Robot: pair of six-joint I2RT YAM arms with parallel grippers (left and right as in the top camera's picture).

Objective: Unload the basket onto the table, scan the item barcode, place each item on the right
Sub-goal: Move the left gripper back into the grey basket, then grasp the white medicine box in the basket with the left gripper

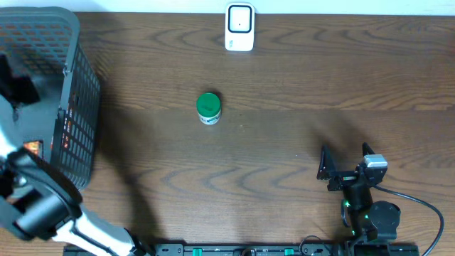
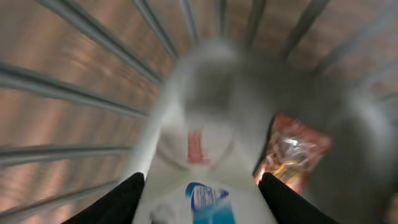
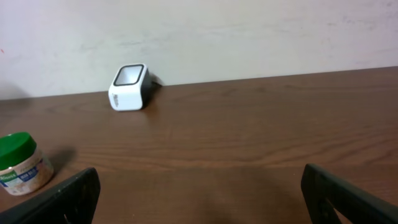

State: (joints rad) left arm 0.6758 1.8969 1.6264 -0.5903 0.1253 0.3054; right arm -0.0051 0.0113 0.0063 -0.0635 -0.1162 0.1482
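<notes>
item: white bottle (image 2: 199, 124), blurred, inside basket (image 1: 78, 85) at left edge of desk (image 1: 284, 107) | left gripper (image 2: 200, 186): closed on bottle's sides | right gripper (image 3: 199, 193): spread wide, empty, near-right corner | handling: judged light, stiff, slick plastic; best gripped mid-body | scanner (image 1: 239, 27): far edge

So the white bottle (image 2: 199, 124) is being shown at the bottom centre of the left wrist frame. It's pretty blurry, with a blue label patch low down and a red mark above it. It's being pinched between the fingers of the left gripper (image 2: 202, 186), down inside the wire basket (image 1: 79, 92) at the far left of the overhead frame. The small jar (image 1: 208, 108) with the green lid is being shown standing upright, a bit left of centre on the overhead. The white scanner (image 1: 239, 27) is being shown at the top edge, middle, well apart from the jar, with its dark-framed window facing up.
</notes>
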